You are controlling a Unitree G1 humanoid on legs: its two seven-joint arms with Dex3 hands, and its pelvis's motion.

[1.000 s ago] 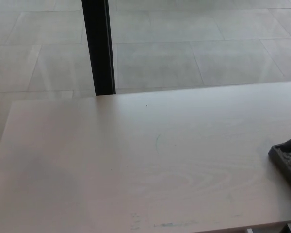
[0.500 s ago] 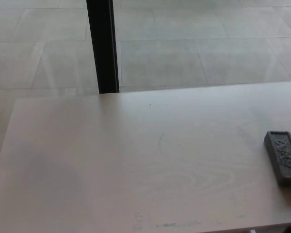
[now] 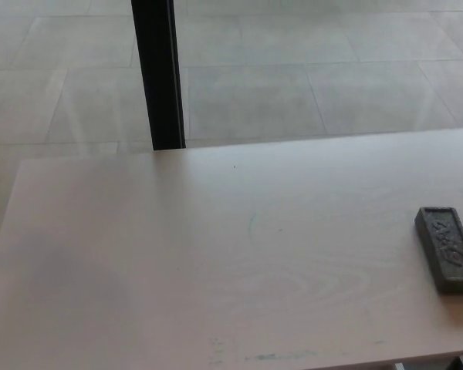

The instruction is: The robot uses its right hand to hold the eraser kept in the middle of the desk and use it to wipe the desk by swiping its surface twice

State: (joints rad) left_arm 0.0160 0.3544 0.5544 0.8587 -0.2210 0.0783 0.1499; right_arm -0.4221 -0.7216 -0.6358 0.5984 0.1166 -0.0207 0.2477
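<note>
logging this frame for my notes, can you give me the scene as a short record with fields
surface: pale wood-grain desk
eraser: dark rectangular block lying flat near the desk's right edge, nothing touching it
marks: faint greenish smudges along the near edge, small curved mark near the middle
background: tiled floor, black vertical post behind the desk
left hand: not in view
right hand: not in view
</note>
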